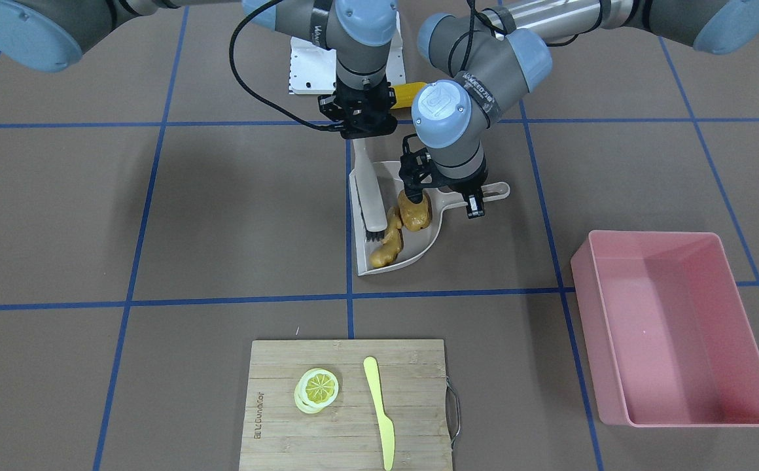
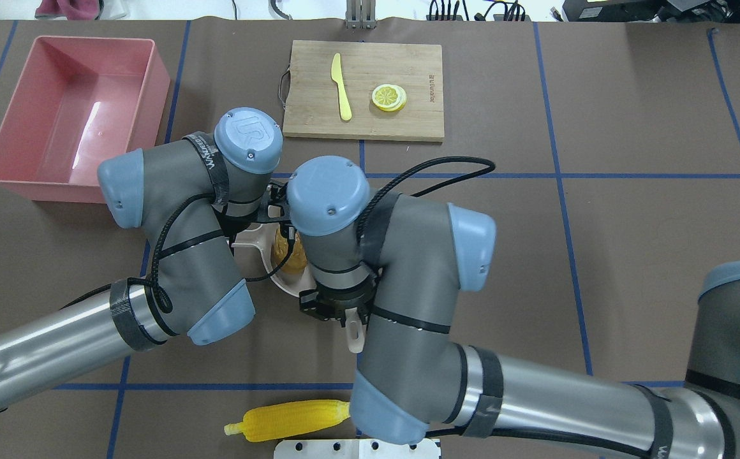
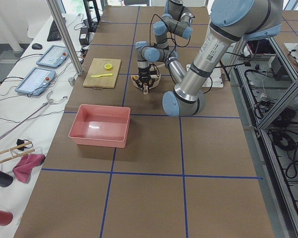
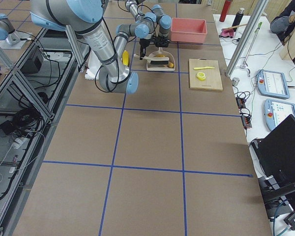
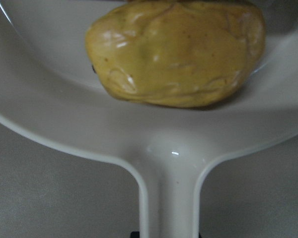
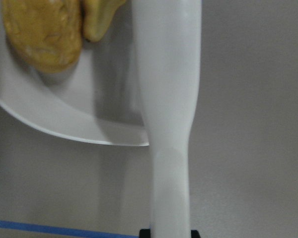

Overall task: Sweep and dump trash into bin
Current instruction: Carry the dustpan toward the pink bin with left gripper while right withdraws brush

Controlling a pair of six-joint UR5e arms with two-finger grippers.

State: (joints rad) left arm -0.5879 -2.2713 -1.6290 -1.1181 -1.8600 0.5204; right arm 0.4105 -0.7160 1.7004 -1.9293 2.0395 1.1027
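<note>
1. Dustpan (image 5: pixel 169 198): handle pinched in left gripper (image 1: pixel 445 197), jaws closed on it, to steady the pan.
2. Potato (image 5: pixel 176 52): in dustpan, against back wall by handle; ginger (image 1: pixel 386 248) just beside it, nearer the mouth.
3. Brush (image 1: pixel 370 196): clamped in right gripper (image 1: pixel 358 125), bristles down inside dustpan's mouth, seemingly penning both pieces.
4. Corn (image 2: pixel 293 417): outside dustpan, well apart on robot's side; likely next to sweep.
5. Bin (image 1: pixel 680 327): well apart from dustpan, left arm's side; no trash in it, awaiting the dump.
6. Board (image 1: pixel 347 418), lemon (image 1: pixel 317 387), knife (image 1: pixel 379 412): beyond dustpan's far side; not trash, left alone.
</note>
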